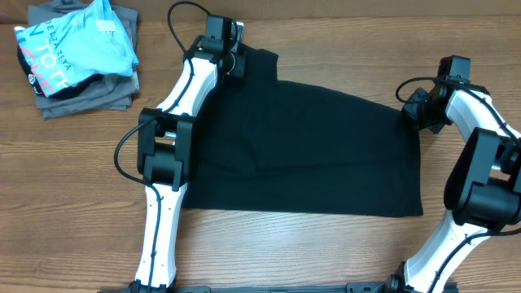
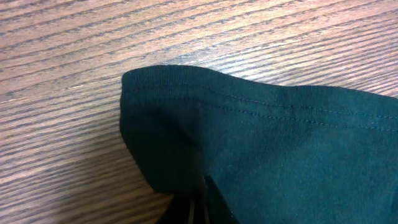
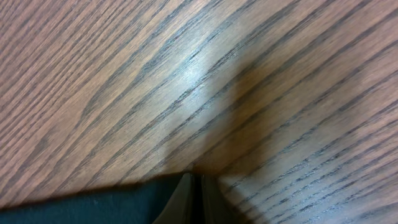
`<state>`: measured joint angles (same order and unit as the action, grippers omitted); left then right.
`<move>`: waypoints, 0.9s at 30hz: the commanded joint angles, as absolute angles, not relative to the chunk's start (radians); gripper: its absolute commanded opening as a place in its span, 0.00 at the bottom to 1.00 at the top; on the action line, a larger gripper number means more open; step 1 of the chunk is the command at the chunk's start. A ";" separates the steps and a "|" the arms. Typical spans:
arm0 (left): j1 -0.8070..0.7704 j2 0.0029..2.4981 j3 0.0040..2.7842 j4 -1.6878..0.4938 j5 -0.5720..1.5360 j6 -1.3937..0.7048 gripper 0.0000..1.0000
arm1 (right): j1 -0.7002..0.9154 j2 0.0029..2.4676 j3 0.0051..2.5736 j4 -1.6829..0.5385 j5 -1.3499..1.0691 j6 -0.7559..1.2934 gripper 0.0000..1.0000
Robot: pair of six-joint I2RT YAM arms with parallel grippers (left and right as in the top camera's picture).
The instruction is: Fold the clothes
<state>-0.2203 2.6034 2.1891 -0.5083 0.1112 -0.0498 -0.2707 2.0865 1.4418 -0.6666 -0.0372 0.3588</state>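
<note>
- At the far left of the table (image 1: 326, 32), well apart from both arms, a light blue shirt (image 1: 77, 49) with white and red lettering lies crumpled on top of a stack of folded grey garments (image 1: 89, 102).
- The left arm (image 1: 167, 155) rises from the near edge, bends at a black elbow block, and its white forearm slants away to the right, ending over the far left corner of the garment.
- The left gripper (image 1: 234, 63) is pinched closed on the cloth. In the left wrist view its dark fingers (image 2: 208, 202) meet at the bottom of the frame, and the fabric gathers into them below a stitched hem (image 2: 249, 102) that bulges up off the wood.
- The black T-shirt (image 1: 309, 155) lies spread flat in the middle of the table between the two arms. Its far edge slopes down toward the right and its near edge runs almost straight.
- The right gripper (image 1: 413, 112) sits at the far right corner of the shirt with its jaws drawn together. The right wrist view shows the closed fingers (image 3: 186, 199) against the wood with dark cloth touching their left side; whether any fabric is caught between them cannot be told.
- The right arm (image 1: 484, 175) comes up from the near right, folds at its black elbow, and curls its white forearm back leftward to the shirt's edge.
</note>
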 commanded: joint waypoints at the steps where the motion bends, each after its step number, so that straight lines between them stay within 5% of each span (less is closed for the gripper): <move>1: -0.208 2.557 2.201 -0.525 0.101 -0.048 0.04 | -0.293 2.087 1.475 -0.662 -0.018 0.382 0.04; 27: -0.181 2.238 2.201 -1.041 0.093 0.022 0.04 | -0.354 1.992 1.501 -0.790 -0.046 0.531 0.04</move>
<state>-0.2008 2.2776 2.1880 -1.0088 0.1154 0.0006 -0.3397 2.0747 1.4731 -0.7818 -0.0715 0.4992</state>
